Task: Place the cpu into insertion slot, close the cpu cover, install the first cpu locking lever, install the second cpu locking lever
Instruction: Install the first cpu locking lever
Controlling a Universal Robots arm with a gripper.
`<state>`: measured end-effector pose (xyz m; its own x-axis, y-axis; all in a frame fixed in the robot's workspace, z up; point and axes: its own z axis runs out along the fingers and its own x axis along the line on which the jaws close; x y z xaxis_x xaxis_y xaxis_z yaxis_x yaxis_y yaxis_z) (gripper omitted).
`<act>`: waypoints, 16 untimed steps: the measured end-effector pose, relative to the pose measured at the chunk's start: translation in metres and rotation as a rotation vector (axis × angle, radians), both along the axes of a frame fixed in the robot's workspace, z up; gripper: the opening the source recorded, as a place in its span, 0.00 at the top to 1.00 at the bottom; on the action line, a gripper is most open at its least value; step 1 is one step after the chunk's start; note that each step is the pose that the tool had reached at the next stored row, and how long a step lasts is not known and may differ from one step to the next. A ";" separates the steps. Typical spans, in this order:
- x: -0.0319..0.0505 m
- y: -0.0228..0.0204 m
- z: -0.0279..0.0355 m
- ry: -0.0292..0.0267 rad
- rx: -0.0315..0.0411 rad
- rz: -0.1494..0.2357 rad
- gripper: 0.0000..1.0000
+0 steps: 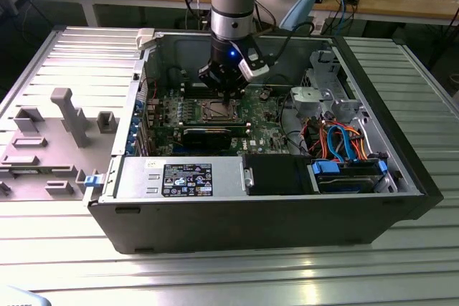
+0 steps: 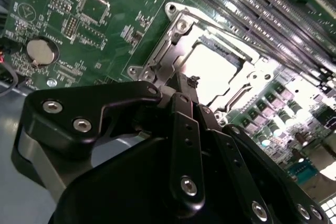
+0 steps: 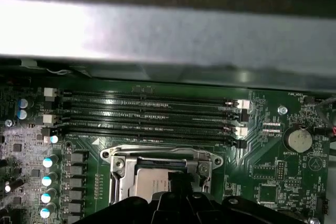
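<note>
The cpu (image 2: 210, 72) shows as a bright silver square lying flat in the insertion slot (image 1: 215, 111) on the green motherboard. The cpu cover (image 2: 164, 56), a silver frame, lies down around it, and the chip shows through its cut-out. My gripper (image 2: 185, 83) hangs just over the right side of the socket, its black fingers pressed together with nothing between them. In the first wrist view the gripper (image 3: 176, 181) overlaps the lower part of the cpu (image 3: 152, 184) and the cover (image 3: 118, 163). I cannot make out how the locking levers lie.
Long black memory slots (image 3: 152, 114) run just beyond the socket, and a coin battery (image 3: 296, 140) sits to one side. A long black card (image 1: 208, 134), a black box (image 1: 276, 173) and a drive cage with cables (image 1: 344, 148) crowd the case. Grey fixtures (image 1: 68, 112) stand outside.
</note>
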<state>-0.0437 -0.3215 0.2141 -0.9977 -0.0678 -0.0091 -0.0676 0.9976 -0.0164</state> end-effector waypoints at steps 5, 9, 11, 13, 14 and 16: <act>0.0000 -0.0058 -0.0001 0.0000 0.0001 0.000 0.89; 0.0000 -0.0086 0.0000 0.0000 -0.0003 0.000 0.89; 0.0000 -0.0100 0.0004 0.0000 -0.0006 0.000 0.89; 0.0000 -0.0120 0.0023 0.0001 -0.0011 0.000 0.89; 0.0000 -0.0127 0.0036 0.0000 -0.0013 0.000 0.89; 0.0000 -0.0131 0.0058 0.0000 -0.0021 0.000 0.89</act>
<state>-0.0437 -0.3346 0.2199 -0.9977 -0.0677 -0.0089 -0.0676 0.9975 -0.0185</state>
